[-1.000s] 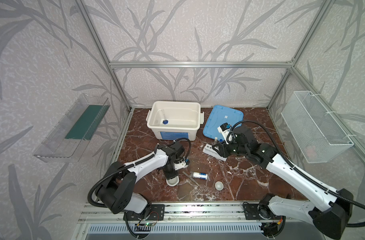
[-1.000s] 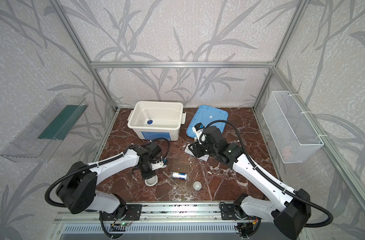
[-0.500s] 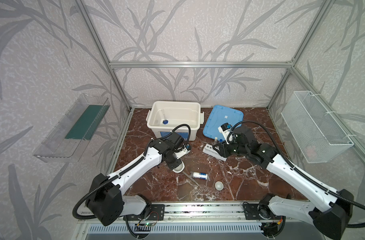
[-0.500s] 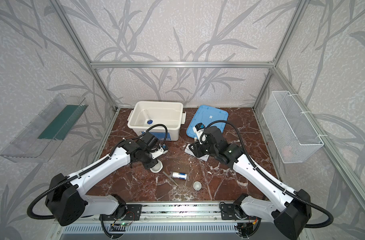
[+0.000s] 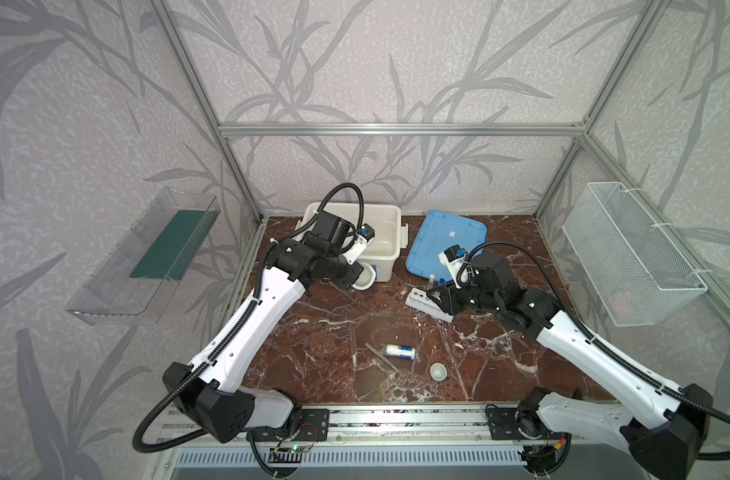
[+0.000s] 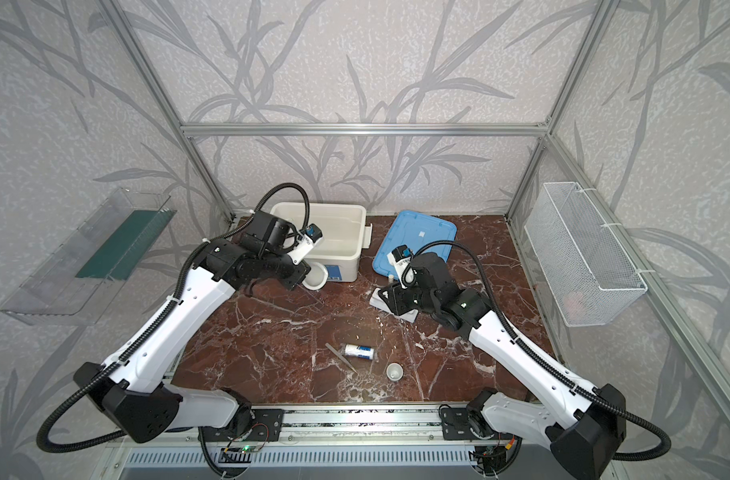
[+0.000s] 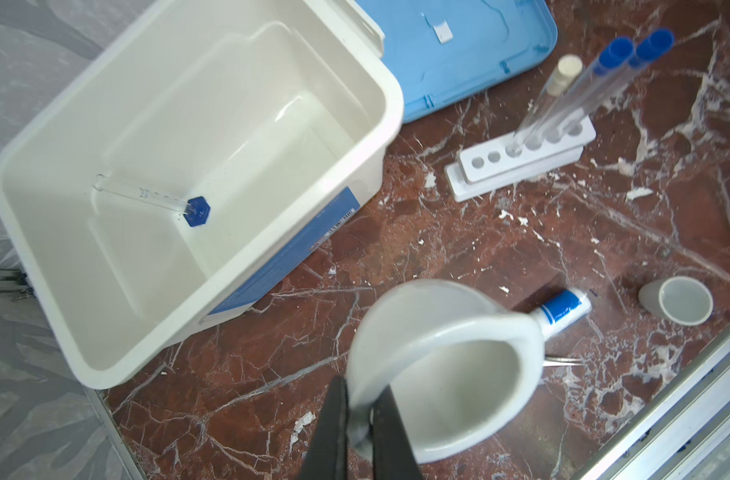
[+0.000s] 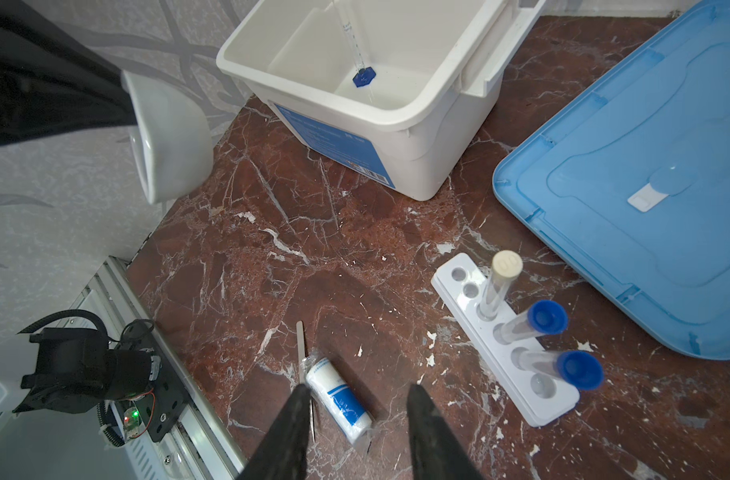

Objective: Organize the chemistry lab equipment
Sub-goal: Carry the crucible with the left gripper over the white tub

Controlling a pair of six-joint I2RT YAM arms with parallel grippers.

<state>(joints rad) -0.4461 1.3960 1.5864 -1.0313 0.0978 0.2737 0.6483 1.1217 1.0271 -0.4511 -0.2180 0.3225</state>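
Since a second ago the left arm has swung away from the front middle of the table [image 5: 321, 332] towards the back, taking a ceramic cup [image 7: 438, 324] with it, while the right arm has hardly moved. The left gripper [image 7: 361, 390] has its jaws pressed together on the cup's rim, one finger inside the wall and one outside. The cup hangs off the table, tipped so that its mouth faces sideways. In both top views it sits just in front of the near wall of the bin [image 5: 386, 266], not yet over the opening. That is the relation the coming move probably turns on: the open bin lies just beyond the cup, away from the robot's base, so the cup likely has to pass over the near rim before release. How far it stands above that rim cannot be told. Inside the bin the blue-based cylinder [image 7: 147, 195] lies on the floor, and a dropped cup could strike it. Further right, near the front edge, the tweezers [image 5: 382, 357] touch or nearly touch the bottle [image 5: 400, 351], which lies on its side, and a second cup [image 5: 438, 371] stands near it. Behind them the rack [image 8: 517, 386] holds three test tubes [image 8: 506, 268], in front of the lid [image 5: 446, 241]. The right gripper [image 8: 359, 390] hovers at the rack with its jaws spread and nothing between them.
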